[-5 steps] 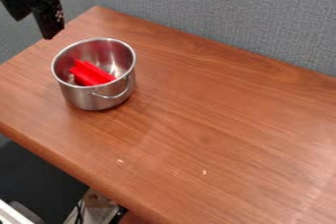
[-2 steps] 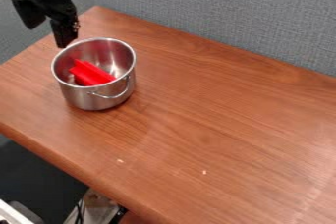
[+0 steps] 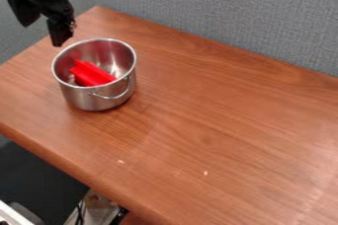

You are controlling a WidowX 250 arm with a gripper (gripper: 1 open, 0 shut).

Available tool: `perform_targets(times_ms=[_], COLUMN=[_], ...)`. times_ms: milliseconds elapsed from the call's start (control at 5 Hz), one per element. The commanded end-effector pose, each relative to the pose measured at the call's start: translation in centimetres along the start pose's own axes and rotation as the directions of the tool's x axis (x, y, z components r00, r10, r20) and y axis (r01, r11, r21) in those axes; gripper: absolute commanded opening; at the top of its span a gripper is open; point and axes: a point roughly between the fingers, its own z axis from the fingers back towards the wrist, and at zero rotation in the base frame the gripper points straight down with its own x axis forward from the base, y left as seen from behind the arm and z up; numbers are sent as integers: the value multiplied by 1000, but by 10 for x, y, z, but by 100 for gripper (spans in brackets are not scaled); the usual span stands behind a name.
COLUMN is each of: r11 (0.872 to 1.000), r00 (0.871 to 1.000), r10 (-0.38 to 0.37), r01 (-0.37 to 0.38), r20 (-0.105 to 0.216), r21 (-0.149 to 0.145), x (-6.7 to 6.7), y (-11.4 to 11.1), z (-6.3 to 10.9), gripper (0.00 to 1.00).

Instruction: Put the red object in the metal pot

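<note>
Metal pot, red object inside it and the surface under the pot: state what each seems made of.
The round silvery pot looks like polished metal, likely stainless steel, given its bright reflections. The elongated bright red block is probably smooth plastic, judging by its even colour. The orange-brown tabletop shows streaky grain: wood or wood-look laminate.
</note>
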Motion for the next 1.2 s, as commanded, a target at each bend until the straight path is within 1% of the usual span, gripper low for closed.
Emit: perform_targets(times_ms=[0, 200, 400, 600, 800, 1000], r11=[999, 999, 998, 998, 999, 999], r00=[999, 997, 996, 997, 997, 997], r10=[27, 48, 66, -50, -31, 5], r01=[-28, -48, -66, 51, 34, -1], r20=[38, 60, 56, 55, 72, 73], r21=[18, 2, 1, -23, -39, -51], x=[5, 11, 15, 19, 21, 20], y=[0, -4, 7, 6, 17, 24], z=[25, 43, 38, 38, 39, 40], gripper=[100, 100, 100, 100, 100, 100])
